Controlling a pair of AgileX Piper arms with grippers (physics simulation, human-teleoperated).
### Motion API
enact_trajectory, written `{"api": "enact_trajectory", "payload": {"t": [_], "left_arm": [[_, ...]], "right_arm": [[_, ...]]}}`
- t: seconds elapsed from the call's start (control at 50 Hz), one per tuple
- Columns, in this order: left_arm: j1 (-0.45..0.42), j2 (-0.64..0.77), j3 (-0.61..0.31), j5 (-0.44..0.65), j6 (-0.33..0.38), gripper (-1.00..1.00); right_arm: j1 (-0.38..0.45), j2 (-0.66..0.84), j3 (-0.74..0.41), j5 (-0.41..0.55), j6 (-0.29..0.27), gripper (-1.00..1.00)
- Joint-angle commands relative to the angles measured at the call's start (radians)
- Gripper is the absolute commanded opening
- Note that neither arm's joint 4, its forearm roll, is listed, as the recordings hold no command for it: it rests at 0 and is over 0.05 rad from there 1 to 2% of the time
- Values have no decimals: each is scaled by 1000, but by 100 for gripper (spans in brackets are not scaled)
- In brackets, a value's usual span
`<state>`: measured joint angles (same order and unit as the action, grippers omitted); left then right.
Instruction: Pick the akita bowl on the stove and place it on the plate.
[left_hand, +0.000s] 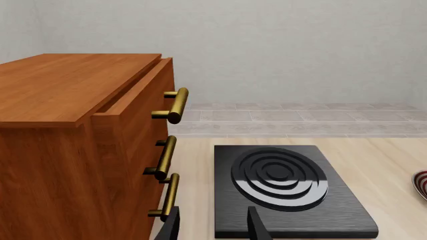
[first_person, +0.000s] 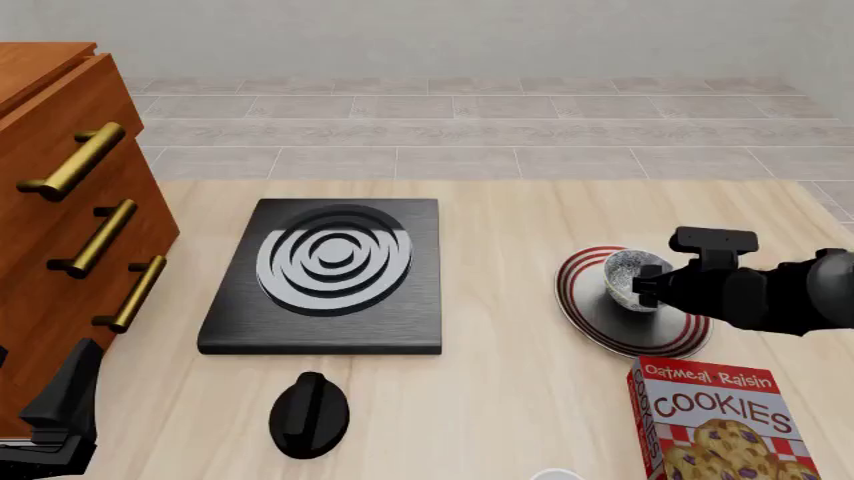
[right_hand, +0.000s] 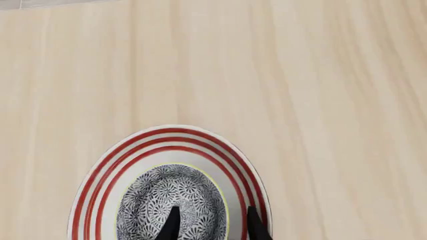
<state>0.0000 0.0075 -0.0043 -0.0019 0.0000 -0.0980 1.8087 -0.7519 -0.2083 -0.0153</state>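
Note:
The akita bowl, speckled grey-white inside, sits on the red-striped white plate at the table's right. My right gripper is open over the bowl's right side, one finger inside the bowl and the other outside its rim. The stove, a black slab with silver rings, lies bare at centre-left. At the near left, my left gripper hangs open and holds nothing, just short of the stove's near edge.
A wooden cabinet with brass handles stands at the left, its top drawer slightly out. A black round knob lies in front of the stove. A red cookies box stands near the plate's front.

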Motion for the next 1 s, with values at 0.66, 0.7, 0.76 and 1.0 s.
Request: {"api": "enact_trajectory", "payload": {"t": [0.66,0.7,0.76,1.0], "left_arm": [[0,0,0,0,0,100],[0,0,0,0,0,100],[0,0,0,0,0,100],[0,0,0,0,0,100]], "right_arm": [[33,-254,44,113,36,100],[30,-280,49,118,34,100],[24,-326,62,127,28,100],[27,-479,161,95,23,100]]}}
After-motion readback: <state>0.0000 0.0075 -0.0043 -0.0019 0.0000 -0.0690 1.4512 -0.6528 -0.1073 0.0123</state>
